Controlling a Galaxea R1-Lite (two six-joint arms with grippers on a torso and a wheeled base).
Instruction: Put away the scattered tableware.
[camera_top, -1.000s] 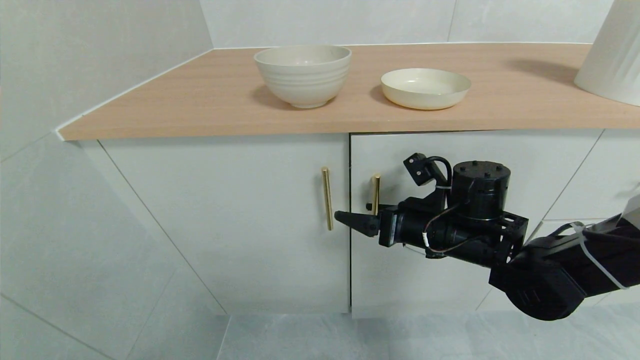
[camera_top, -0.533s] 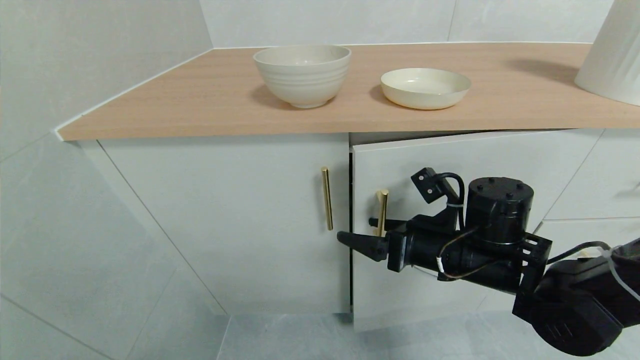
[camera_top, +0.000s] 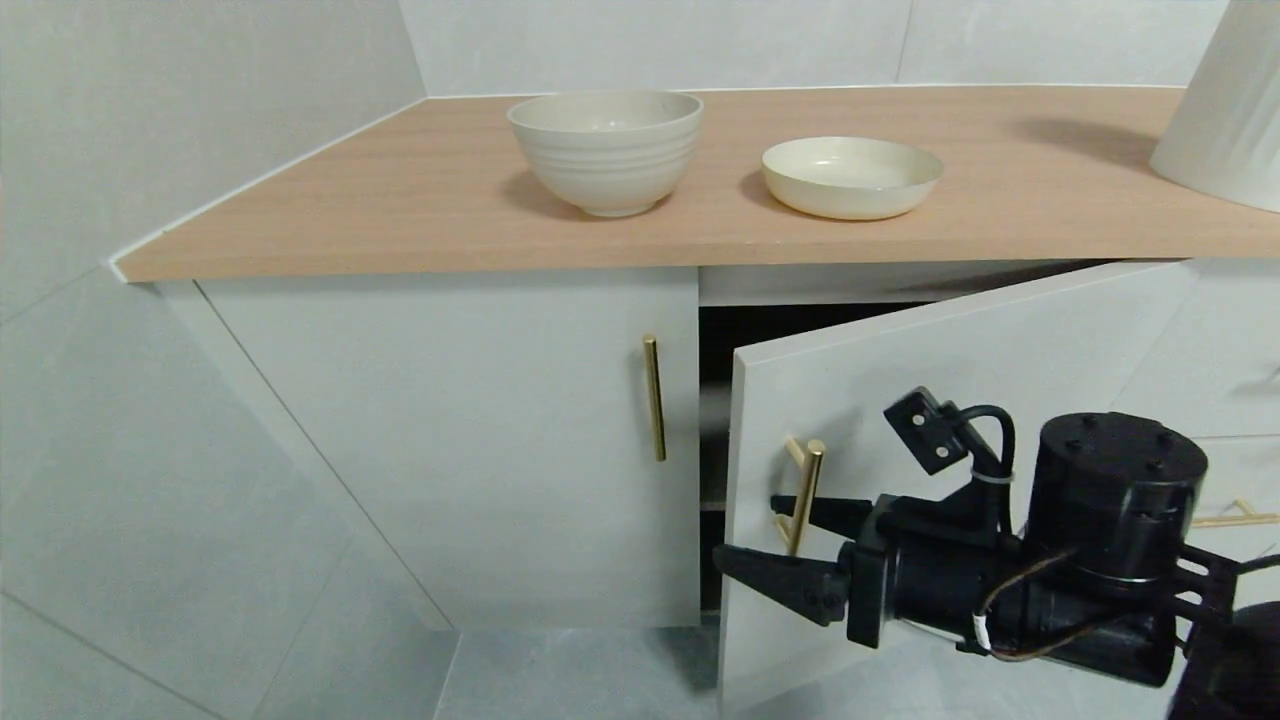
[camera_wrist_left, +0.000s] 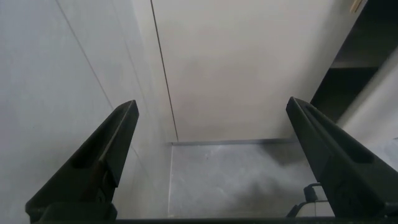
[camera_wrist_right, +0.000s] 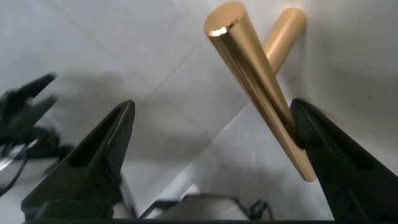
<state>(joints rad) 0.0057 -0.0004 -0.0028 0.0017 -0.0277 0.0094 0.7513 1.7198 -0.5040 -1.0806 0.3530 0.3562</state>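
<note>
Two pieces of tableware stand on the wooden counter (camera_top: 400, 210): a deep ribbed bowl (camera_top: 605, 150) and, to its right, a shallow cream dish (camera_top: 850, 175). Below them my right gripper (camera_top: 790, 545) is open, its two black fingers straddling the brass handle (camera_top: 803, 495) of the right cabinet door (camera_top: 950, 370), which stands partly swung out. In the right wrist view the handle (camera_wrist_right: 255, 93) lies between the spread fingers of my right gripper (camera_wrist_right: 211, 109), close to one of them. My left gripper (camera_wrist_left: 210, 106) is open and holds nothing, facing the left cabinet door and the floor.
The left cabinet door (camera_top: 450, 440) is closed, with its own brass handle (camera_top: 654, 397). Behind the right door is a dark cabinet opening (camera_top: 790, 330). A tall white container (camera_top: 1225, 110) stands at the counter's right end. Tiled walls close in the left side.
The right cabinet door has swung from closed to partly open. My right gripper has drawn back toward me, with the handle between its fingers.
</note>
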